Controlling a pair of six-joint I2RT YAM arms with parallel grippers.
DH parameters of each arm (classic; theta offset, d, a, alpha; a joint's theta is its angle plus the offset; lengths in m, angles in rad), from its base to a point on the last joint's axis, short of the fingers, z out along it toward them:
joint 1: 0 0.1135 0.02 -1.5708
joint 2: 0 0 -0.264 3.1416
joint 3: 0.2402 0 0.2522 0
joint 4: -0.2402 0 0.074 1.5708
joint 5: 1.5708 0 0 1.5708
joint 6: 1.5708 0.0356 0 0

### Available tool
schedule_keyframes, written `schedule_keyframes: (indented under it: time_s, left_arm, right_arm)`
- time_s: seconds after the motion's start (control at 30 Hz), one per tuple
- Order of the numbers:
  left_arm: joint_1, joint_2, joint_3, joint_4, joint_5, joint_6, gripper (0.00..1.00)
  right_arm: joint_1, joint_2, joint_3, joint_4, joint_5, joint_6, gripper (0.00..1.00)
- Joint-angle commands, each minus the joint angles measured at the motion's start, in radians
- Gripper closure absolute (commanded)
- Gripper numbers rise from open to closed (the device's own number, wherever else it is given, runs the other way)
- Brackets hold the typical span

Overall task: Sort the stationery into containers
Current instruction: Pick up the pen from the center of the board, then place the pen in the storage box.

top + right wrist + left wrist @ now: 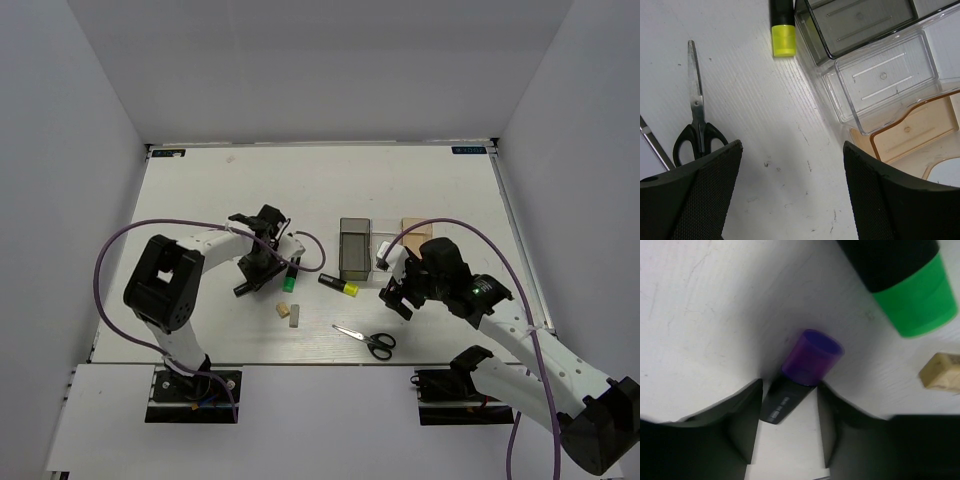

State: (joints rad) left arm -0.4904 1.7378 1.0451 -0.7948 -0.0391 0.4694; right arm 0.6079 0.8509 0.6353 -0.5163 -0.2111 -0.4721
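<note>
Currently, the purple highlighter lies on the table between the fingers of the left gripper, left of centre in the overhead view. The jaws bracket its black body closely on both sides; whether they press it cannot be told.

The green highlighter lies just beside it, at the upper right of the left wrist view, with one eraser at the right edge. In the overhead view a second eraser lies just beside the first, below the green highlighter.

The yellow highlighter lies near the centre, just below the grey bin. The clear bin stands against the grey bin's right side, and the tan bin stands against the clear one.

The scissors lie shut at lower centre, apart from the bins. The right gripper hovers over bare table between scissors and bins, jaws spread wide, holding nothing.
</note>
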Motion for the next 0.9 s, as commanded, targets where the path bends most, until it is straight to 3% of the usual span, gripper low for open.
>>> schedule_keyframes:
  time_s: [0.0,0.13,0.27,0.33,0.4,0.43,0.57,0.67,0.7,0.73,0.8,0.87]
  left_arm:
    - [-0.011,0.041,-0.003,0.048,0.018,0.006,0.57]
    - [-0.01,0.042,-0.002,0.046,0.033,-0.02,0.86]
    - [-0.01,-0.03,0.021,0.06,0.031,-0.098,0.91]
    - [-0.014,-0.099,0.073,0.063,0.038,-0.17,0.95]
    - [-0.039,-0.144,0.154,0.08,0.064,-0.221,0.99]
    - [-0.049,-0.153,0.174,0.086,0.062,-0.273,1.0]
    - [-0.117,-0.15,0.282,0.198,0.146,-0.515,1.0]
    - [-0.166,-0.077,0.365,0.288,0.166,-0.68,1.0]
    - [-0.174,-0.058,0.403,0.314,0.166,-0.702,1.0]
    - [-0.191,-0.019,0.447,0.328,0.171,-0.73,1.0]
    - [-0.209,0.051,0.516,0.364,0.185,-0.822,1.0]
    - [-0.229,0.129,0.623,0.353,0.173,-0.868,1.0]
  right_arm:
    - [-0.002,-0.009,0.004,0.024,-0.001,0.003,0.16]
    - [-0.005,-0.01,0.001,0.022,0.004,0.004,0.16]
    - [-0.005,-0.01,-0.003,0.038,0.025,0.013,0.21]
    - [-0.002,-0.01,-0.009,0.073,0.093,0.042,0.45]
    - [-0.004,-0.01,-0.022,0.113,0.163,0.093,0.86]
    - [-0.003,-0.009,-0.022,0.128,0.288,0.107,1.0]
    - [-0.004,0.005,-0.034,0.219,0.456,0.165,1.0]
    - [-0.016,0.011,-0.037,0.243,0.536,0.181,0.64]
    - [-0.023,0.013,-0.036,0.242,0.541,0.184,0.62]
    - [-0.025,0.013,-0.036,0.239,0.544,0.187,0.62]
    - [-0.034,0.016,-0.034,0.239,0.541,0.19,0.79]
    - [-0.04,0.013,-0.036,0.24,0.546,0.196,0.86]
